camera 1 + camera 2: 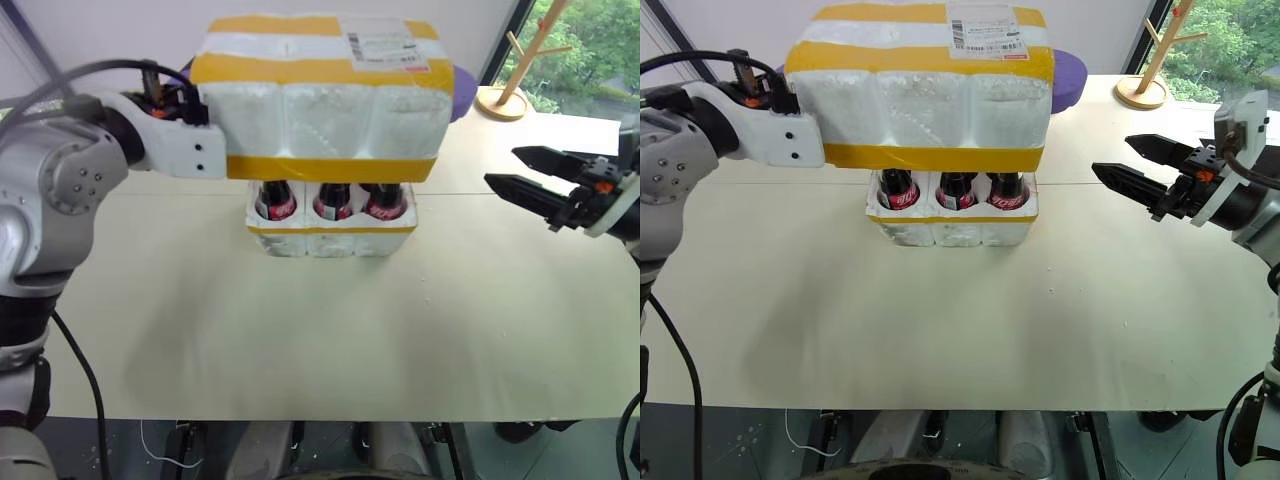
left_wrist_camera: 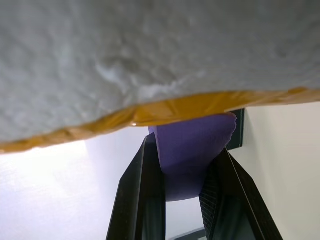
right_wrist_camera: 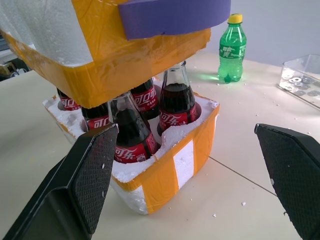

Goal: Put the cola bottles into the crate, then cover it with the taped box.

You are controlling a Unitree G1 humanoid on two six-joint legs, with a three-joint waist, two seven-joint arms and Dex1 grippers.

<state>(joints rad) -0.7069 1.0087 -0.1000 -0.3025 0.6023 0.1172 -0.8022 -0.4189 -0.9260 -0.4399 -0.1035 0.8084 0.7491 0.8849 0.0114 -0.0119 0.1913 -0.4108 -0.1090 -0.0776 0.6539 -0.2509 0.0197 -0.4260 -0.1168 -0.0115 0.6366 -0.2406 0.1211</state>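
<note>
The taped box, white foam with yellow bands and a shipping label, hangs over the crate. Its lower edge sits at the bottles' necks, with a gap above the crate's rim. My left gripper is at the box's left end, shut on a purple foam tab fixed to it. The cola bottles, dark with red labels, stand in the crate's wells and their tops are hidden by the box. My right gripper is open, higher than the crate and off to its right, holding nothing.
A green soda bottle and a clear tray of washers stand beyond the crate. A wooden stand and a white sheet are at the table's far right. The pale tabletop stretches out in front of the crate.
</note>
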